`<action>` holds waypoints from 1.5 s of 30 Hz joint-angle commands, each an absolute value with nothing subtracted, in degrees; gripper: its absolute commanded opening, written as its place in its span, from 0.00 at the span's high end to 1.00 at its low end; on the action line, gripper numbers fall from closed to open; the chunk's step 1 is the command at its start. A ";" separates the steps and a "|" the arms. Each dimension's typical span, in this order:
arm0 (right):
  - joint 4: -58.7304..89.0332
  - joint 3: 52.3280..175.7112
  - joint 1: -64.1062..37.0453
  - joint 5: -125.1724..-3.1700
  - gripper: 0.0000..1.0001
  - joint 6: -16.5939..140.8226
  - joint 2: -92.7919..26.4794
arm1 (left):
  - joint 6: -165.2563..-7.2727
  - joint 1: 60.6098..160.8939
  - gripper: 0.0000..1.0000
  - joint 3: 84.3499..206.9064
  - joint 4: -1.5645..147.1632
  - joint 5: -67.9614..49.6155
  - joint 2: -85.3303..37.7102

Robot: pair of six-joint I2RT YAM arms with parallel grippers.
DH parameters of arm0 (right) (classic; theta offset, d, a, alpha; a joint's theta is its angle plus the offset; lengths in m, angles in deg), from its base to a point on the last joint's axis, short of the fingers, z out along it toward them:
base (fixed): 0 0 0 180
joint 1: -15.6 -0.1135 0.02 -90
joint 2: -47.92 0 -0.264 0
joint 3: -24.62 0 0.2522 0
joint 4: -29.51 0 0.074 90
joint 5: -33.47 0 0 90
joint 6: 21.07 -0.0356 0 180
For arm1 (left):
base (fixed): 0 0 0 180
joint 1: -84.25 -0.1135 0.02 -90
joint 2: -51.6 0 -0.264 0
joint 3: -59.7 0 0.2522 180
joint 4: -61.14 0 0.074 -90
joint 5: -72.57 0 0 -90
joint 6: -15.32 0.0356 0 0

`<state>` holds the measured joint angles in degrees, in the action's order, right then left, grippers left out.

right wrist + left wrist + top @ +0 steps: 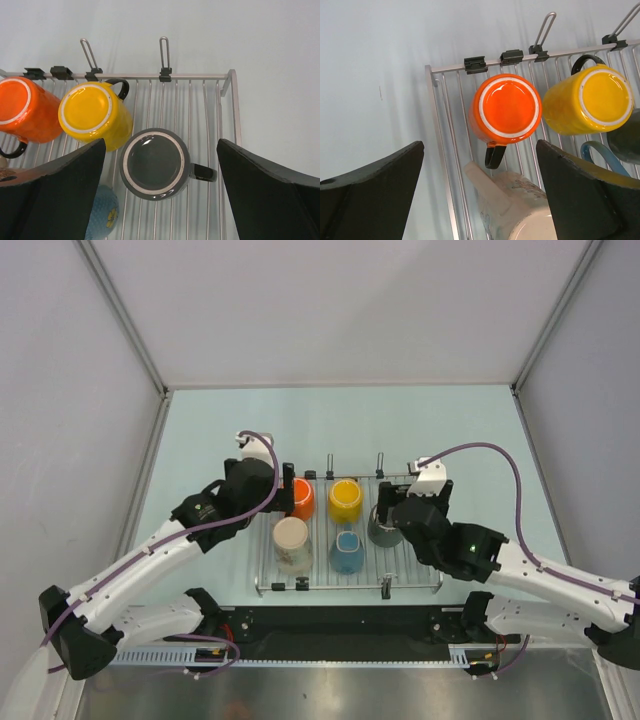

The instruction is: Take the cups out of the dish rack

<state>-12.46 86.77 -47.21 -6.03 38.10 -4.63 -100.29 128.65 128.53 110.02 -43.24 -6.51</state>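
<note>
Left gripper hangs with fingers spread wide above the upturned orange mug; right gripper is likewise agape over the dark grey-green mug. These, the yellow mug, cream mug and blue mug all sit on the dish rack. Probably best: centre each target between the fingers, clear of handles and neighbours, descend straight, then close

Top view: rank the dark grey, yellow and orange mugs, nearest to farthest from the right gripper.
From the right gripper:
1. Dark grey-green ceramic mug, beneath it, right side of the silver wire dish rack.
2. Yellow ceramic mug, back middle.
3. Orange ceramic mug, back left.
</note>
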 commanded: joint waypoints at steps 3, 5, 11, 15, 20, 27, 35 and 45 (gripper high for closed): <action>-12.20 89.19 -47.77 -7.39 0.00 40.89 -6.48 | -102.02 128.81 0.00 128.66 109.53 -45.91 -4.74; -12.38 89.19 -47.95 -7.49 0.00 41.42 -6.57 | -101.50 128.81 0.00 128.30 108.74 -46.17 -3.16; -13.17 89.10 -48.04 -7.58 0.00 41.60 -6.13 | -101.23 128.81 0.00 127.07 108.04 -47.14 0.26; -14.48 89.18 -48.12 -8.63 0.00 41.51 -6.04 | -101.14 128.81 0.00 126.90 108.39 -46.79 0.62; -17.65 88.83 -48.04 -9.16 0.00 39.49 -7.71 | -101.93 128.81 0.00 126.54 109.09 -47.14 0.09; -20.11 89.18 -48.04 -7.66 0.00 35.01 -11.14 | -103.16 128.81 0.00 127.33 110.76 -47.41 -2.28; -15.90 90.24 -45.14 -13.27 0.00 38.08 -14.65 | -104.13 128.81 0.00 127.60 111.64 -45.91 -3.34; -11.41 88.31 -35.38 -25.24 0.00 39.75 -15.62 | -104.74 128.81 0.00 126.63 111.73 -45.65 -3.33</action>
<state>-14.82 87.92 -37.99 -19.80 38.32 -15.67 -103.28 128.65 126.74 111.94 -45.92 -3.54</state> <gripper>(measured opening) 0.994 0.996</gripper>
